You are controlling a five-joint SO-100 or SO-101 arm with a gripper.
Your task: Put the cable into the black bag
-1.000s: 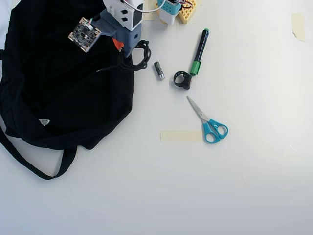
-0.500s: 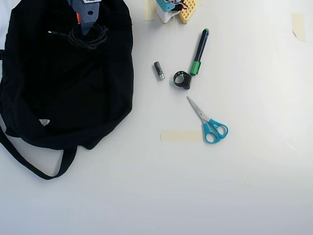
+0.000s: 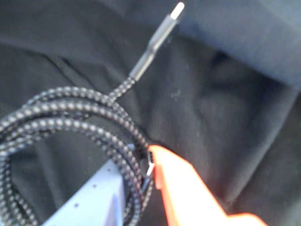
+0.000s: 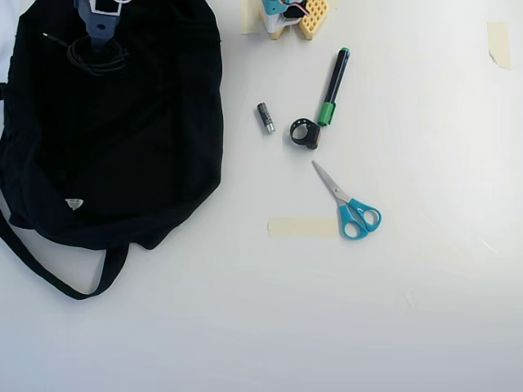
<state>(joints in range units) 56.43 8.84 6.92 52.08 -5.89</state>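
Step in hand: carry phase. The gripper (image 3: pixel 148 172) holds the cable (image 3: pixel 70 117) over the black bag (image 4: pixel 122 147); release is not yet done.
Finger state: the orange finger (image 3: pixel 188 193) and the pale grey finger (image 3: pixel 94 202) pinch several strands of the coil between them, as the wrist view shows.
Cable position: the coil hangs to the left of the fingers in the wrist view. Its free end, with the metal plug (image 3: pixel 176 10), points up and away from the fingertips.
Bag position: black fabric fills the wrist view directly behind and below the fingers. In the overhead view the gripper (image 4: pixel 96 34) and coil (image 4: pixel 96 55) sit at the top edge of the bag.
Bag opening: not discernible in either view; whether the fingers are over the mouth or over closed fabric cannot be told.
Next move, judged: spread the fingers right here so the coil drops free.
Caution, judged: braided strands may snag on a fingertip at release.
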